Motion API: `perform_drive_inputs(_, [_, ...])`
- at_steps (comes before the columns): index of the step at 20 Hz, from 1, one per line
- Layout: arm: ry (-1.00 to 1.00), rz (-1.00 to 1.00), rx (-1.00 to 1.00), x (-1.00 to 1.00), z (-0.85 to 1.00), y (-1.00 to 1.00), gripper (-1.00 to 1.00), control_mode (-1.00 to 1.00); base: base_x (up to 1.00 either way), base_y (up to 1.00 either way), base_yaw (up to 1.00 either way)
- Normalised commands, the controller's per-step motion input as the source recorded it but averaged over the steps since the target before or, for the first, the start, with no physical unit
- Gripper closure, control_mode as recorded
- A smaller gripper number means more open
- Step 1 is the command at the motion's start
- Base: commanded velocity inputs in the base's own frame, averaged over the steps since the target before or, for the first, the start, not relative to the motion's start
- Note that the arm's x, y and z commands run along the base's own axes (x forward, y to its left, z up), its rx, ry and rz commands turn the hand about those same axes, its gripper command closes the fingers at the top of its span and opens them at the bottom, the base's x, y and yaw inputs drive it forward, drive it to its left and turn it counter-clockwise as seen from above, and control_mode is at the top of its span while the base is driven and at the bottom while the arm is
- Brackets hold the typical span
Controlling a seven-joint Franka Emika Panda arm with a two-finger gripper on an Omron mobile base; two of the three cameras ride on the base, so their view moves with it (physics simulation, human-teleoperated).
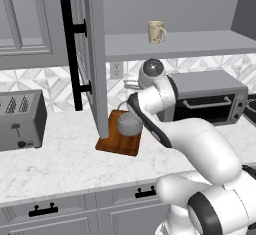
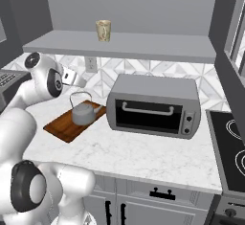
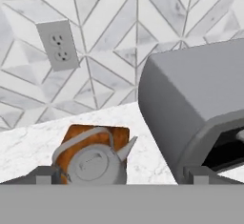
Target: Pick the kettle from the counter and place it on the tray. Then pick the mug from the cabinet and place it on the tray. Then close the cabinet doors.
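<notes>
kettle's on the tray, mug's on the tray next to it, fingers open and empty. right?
Not quite. The mug is on the cabinet shelf, not on the tray, as the right base view shows. The rest holds: the kettle sits on the tray, and the fingers are open and empty.

No readable text, labels, brands or numbers anywhere. Mug [image 1: 156,31] on cabinet shelf had faint speckled marks, not letters. Toaster oven [image 2: 154,105] front showed knobs w/o legible markings; toaster [image 1: 21,119] had no visible brand. Wall outlet [image 3: 60,45] was plain. Kettle [image 3: 95,165] and tray [image 2: 67,123] carried no print.
</notes>
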Motion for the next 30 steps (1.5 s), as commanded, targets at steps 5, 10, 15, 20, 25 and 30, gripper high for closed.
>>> perform_drive_inputs(5, [0.02,0.24,-0.17,-0.04,0.29,-0.31,-1.00,-1.00,0.00,0.00,0.00])
perform_drive_inputs(10, [0.00,0.27,-0.09,0.00,0.27,-0.32,-1.00,-1.00,0.00,0.00,0.00])
perform_drive_inputs(15, [-0.02,0.15,-0.01,0.00,0.62,-0.13,-1.00,-1.00,0.00,0.00,0.00])
perform_drive_inputs(20, [-0.09,0.02,0.00,0.02,0.72,-0.01,-1.00,-1.00,0.00,0.00,0.00])
perform_drive_inputs(25, [-0.06,0.00,0.00,0.20,0.48,-0.08,-1.00,-1.00,0.00,0.00,0.00])
perform_drive_inputs(30, [-0.03,0.00,0.03,0.03,0.01,-0.12,-1.00,-1.00,0.00,0.00,0.00])
